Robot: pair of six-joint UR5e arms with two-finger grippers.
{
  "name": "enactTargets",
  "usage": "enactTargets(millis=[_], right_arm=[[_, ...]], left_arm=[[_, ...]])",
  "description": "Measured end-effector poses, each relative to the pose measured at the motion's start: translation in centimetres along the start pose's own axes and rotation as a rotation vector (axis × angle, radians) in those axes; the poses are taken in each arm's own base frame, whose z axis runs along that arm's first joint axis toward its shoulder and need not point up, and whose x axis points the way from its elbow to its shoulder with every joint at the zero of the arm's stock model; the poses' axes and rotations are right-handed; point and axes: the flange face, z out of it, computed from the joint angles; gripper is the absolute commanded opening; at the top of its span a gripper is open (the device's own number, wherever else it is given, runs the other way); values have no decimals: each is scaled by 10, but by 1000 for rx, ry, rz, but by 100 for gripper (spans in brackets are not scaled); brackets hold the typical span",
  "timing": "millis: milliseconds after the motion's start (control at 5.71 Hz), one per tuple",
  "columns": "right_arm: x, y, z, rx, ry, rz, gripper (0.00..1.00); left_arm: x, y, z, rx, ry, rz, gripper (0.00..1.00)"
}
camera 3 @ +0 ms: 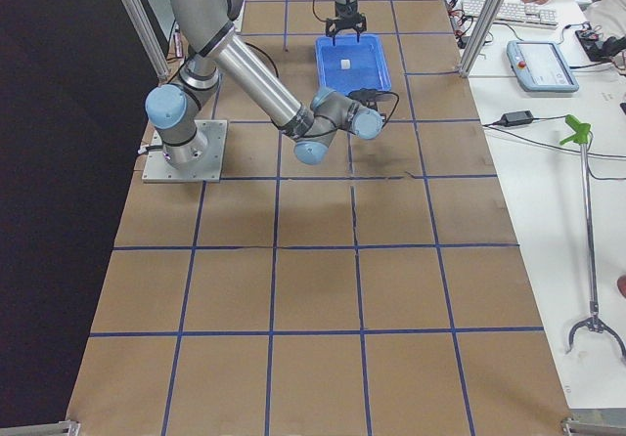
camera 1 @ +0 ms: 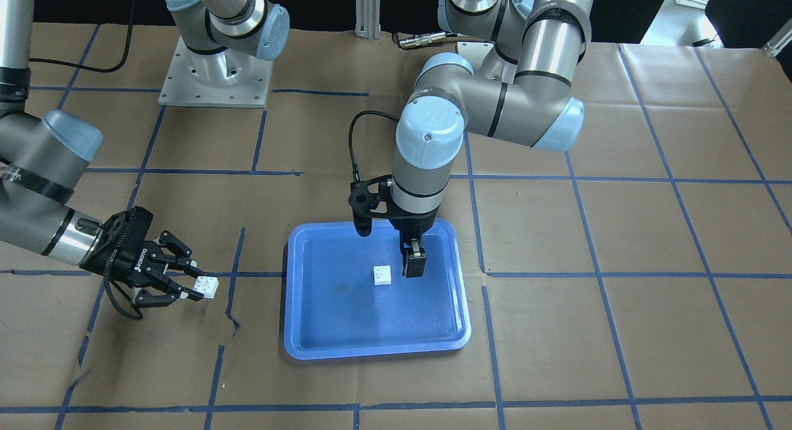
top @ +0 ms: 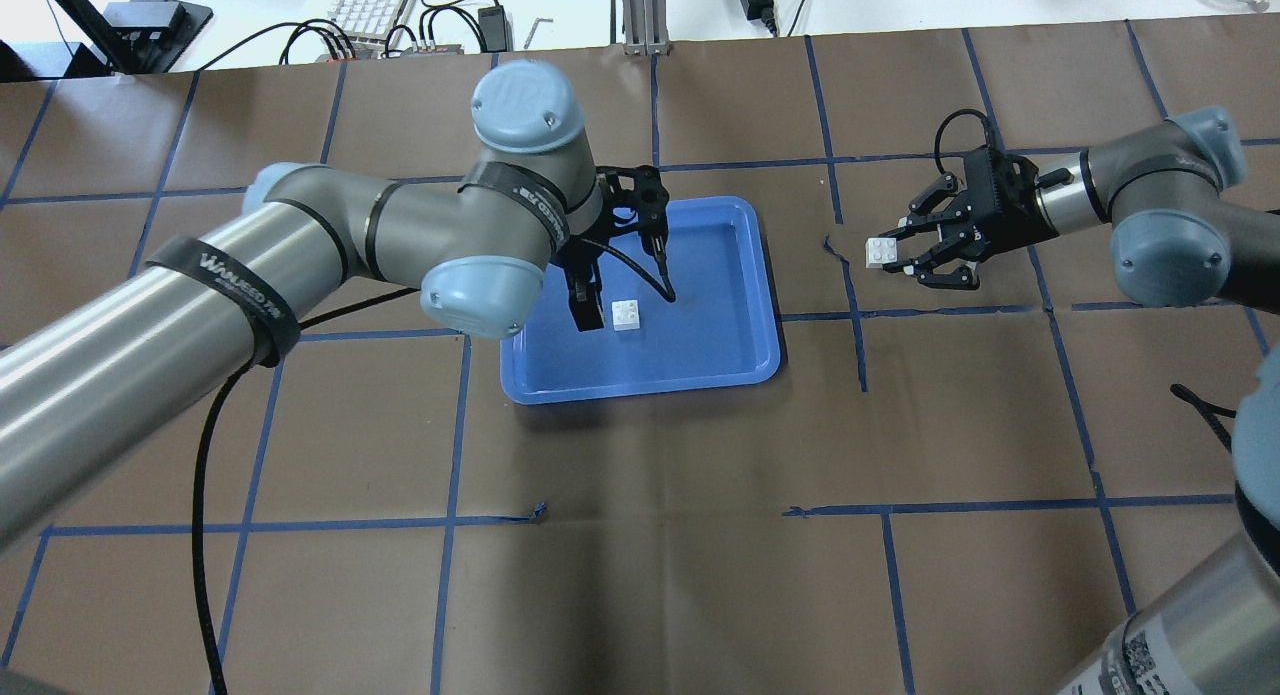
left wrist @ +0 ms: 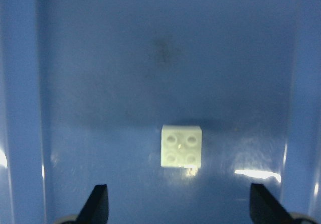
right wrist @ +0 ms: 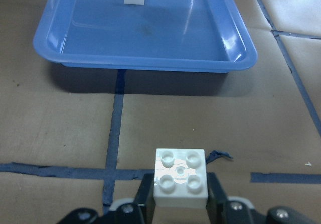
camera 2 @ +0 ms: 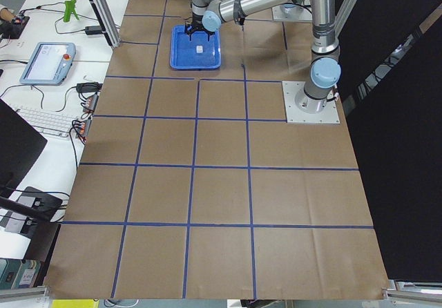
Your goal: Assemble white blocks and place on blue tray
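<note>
Nearest you in the right wrist view, the right end effector (top: 900,252) is clamped on 1 white block (right wrist: 180,178), its 4 studs facing the camera. It hangs over the brown-paper worktop (right wrist: 60,133), close to a blue tape cross and to the right of the blue tray (right wrist: 145,63), well clear of its rim.

Farther on, the second white block (left wrist: 181,146) lies studs-up on the tray floor, a little right of centre. The left end effector (left wrist: 178,209) hovers above it with its fingers wide apart, holding nothing. The block sits just ahead of the gap between them.

You appear to be at the joining step: 1 block is in hand, the other is waiting in the tray, and the 2 are not yet mated.

The next move likely calls for squaring the left end effector over the tray block and closing on its flat sides to steady it. Then bring the right block across the rim and line it up squarely over the 4 studs before pressing.
</note>
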Motion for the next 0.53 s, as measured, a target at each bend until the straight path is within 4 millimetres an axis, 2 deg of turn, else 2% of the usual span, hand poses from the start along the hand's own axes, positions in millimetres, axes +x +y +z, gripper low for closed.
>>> enactTargets(millis=[175,350,525], right_arm=[[0,-32,14,14,-20,9,24],[-4,-71,43,25,-67,1,24],[-12,-114,79,32,-119,-26,24]], left_arm=[[20,33,-71,-31,63,-48,99],[36,77,-123,-49,95,-170,99],[39,115,-152,-51,86,-381,99]])
